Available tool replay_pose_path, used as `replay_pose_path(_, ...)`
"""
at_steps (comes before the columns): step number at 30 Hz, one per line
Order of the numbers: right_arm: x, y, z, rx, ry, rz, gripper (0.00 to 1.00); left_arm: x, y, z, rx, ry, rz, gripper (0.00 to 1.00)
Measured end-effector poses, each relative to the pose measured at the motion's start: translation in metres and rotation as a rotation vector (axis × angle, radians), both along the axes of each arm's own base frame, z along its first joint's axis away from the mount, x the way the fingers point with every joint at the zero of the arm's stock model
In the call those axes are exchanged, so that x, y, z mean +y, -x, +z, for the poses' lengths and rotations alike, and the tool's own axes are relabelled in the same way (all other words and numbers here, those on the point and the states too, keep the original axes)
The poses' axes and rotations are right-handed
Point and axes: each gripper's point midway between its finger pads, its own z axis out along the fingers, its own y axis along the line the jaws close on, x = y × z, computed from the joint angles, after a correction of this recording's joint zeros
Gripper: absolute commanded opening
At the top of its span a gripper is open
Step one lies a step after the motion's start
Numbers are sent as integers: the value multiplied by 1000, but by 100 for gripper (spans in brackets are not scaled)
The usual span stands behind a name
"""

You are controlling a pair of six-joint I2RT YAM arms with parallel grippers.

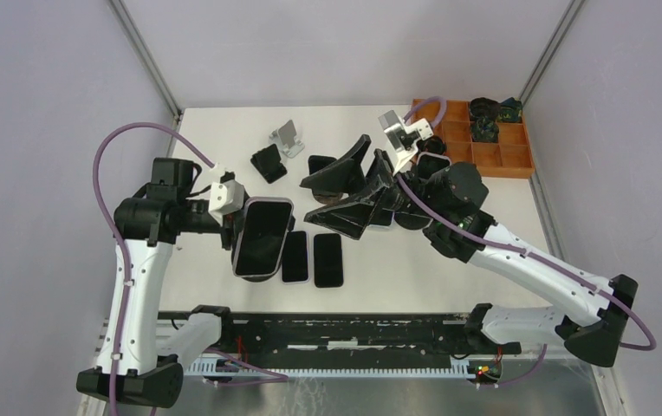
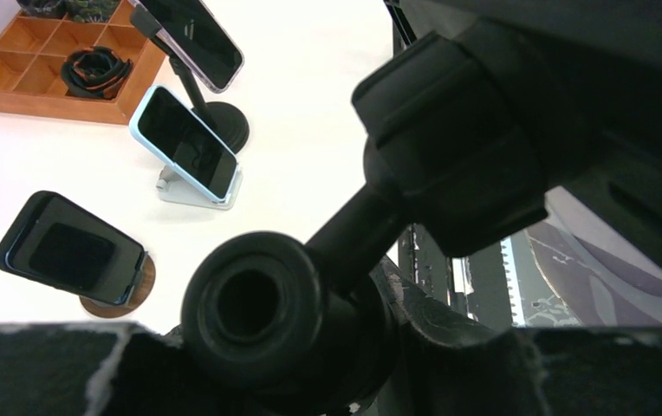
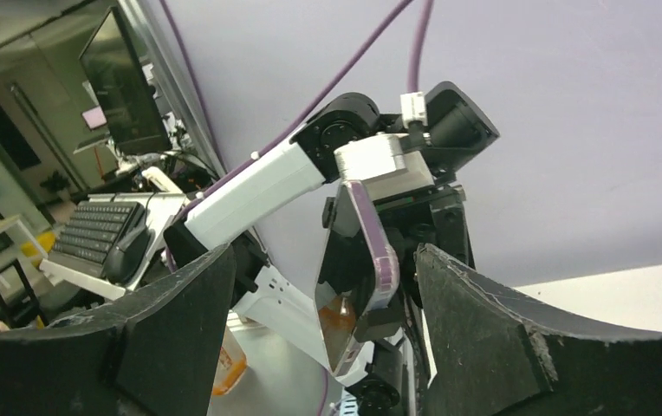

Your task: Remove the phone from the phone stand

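Lilac-cased black-screen phone (image 1: 262, 236): lilac rim, glossy black glass. Matte black plastic phone stand (image 2: 249, 303), black all over. Plain white tabletop (image 1: 397, 269). Orange-brown wooden compartment tray (image 1: 505, 158) at 2 o'clock. Pale-blue-cased phone (image 2: 187, 143) sits on a silver metal stand (image 2: 191, 192). Purple cable (image 3: 418, 48). White-and-black left arm (image 1: 137, 295): white links, black joints.

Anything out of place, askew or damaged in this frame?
Nothing looks spilled or broken. Two bare phones lie flat on the table, side by side next to the purple-cased phone, rather than on stands. A silver stand near the back looks empty.
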Motion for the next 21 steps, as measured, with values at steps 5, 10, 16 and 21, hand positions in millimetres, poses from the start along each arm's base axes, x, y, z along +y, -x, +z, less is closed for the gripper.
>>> replay_pose_path(5,10,4,-5,-106,41,40,84,-1,2,3,30,16,2,2)
replay_pose_path(10,30,0,-18,-149,96,93,79,-3,9,8,54,40,-4,2)
replay_pose_path(16,46,6,-32,-148,117,184,62,-4,14,7,113,61,-9,2)
replay_pose_path(21,52,13,-31,-135,101,236,43,-4,14,-2,157,57,-2,2)
